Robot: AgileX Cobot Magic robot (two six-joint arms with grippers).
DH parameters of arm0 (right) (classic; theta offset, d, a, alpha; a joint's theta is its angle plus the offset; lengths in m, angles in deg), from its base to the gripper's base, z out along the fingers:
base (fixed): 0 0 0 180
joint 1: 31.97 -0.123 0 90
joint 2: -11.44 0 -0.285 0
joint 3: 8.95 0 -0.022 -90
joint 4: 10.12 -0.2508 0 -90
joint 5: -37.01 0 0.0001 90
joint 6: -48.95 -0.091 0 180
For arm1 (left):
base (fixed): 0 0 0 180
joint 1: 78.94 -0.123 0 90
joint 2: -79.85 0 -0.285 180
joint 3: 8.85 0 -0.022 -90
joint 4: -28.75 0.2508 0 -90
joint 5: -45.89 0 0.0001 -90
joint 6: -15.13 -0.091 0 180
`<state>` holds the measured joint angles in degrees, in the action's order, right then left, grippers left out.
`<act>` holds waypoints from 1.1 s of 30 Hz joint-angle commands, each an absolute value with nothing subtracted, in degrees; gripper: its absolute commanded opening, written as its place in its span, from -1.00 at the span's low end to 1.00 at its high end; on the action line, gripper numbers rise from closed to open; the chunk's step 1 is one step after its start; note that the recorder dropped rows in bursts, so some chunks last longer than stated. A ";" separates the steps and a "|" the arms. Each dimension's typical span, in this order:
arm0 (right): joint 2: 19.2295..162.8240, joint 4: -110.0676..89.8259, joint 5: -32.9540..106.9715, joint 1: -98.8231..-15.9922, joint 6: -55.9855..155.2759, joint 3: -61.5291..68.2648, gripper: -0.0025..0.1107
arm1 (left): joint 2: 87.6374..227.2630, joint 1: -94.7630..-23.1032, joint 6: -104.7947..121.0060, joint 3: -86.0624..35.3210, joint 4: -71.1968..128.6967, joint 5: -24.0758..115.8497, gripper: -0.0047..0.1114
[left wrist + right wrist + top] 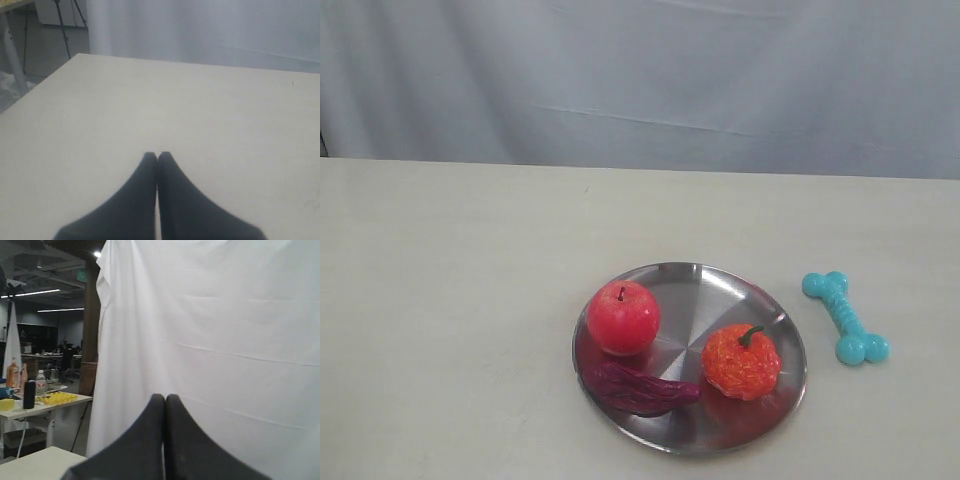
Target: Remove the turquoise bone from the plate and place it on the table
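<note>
Bone (845,318): one, lies on table (450,300), right of frame, just beside plate (720,285), off it. Long axis runs upper left to lower right.
Right arm's side, likely nearer.
Plate: one, holding one apple (623,317), one orange pumpkin (742,362), one purple vegetable (638,389).
Left gripper (157,156): tips pressed together, over bare table.
Right gripper (164,397): tips pressed together, facing curtain.

The turquoise bone (845,317) lies flat on the beige table (450,300), just beside the right rim of the silver plate (700,290) and clear of it. On the plate sit a red apple (623,317) at the left, an orange pumpkin-like toy (741,361) at the right and a dark purple wrinkled piece (638,388) along the near edge. A pale curtain (640,80) hangs behind the table.
</note>
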<state>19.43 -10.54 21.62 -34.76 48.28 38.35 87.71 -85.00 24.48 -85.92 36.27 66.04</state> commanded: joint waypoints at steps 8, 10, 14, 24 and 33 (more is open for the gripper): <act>19.23 -10.12 7.60 -14.08 48.10 38.44 -0.96 | 87.64 -84.72 24.56 -86.06 36.31 65.72 -0.92; 19.23 -10.12 5.61 -11.88 48.10 38.44 -0.96 | 87.64 -84.72 24.56 -86.06 36.31 65.72 -0.92; 19.23 -10.12 8.96 -9.62 48.10 41.75 -0.96 | 87.64 -84.72 24.56 -86.06 36.31 65.72 -0.92; 19.23 -10.12 35.82 -9.61 46.78 64.37 -0.96 | 87.64 -84.72 24.56 -86.06 36.31 65.72 -0.92; 19.23 -10.12 35.07 -9.61 47.74 68.26 -0.96 | 87.64 -84.72 24.56 -86.06 36.31 65.72 -0.92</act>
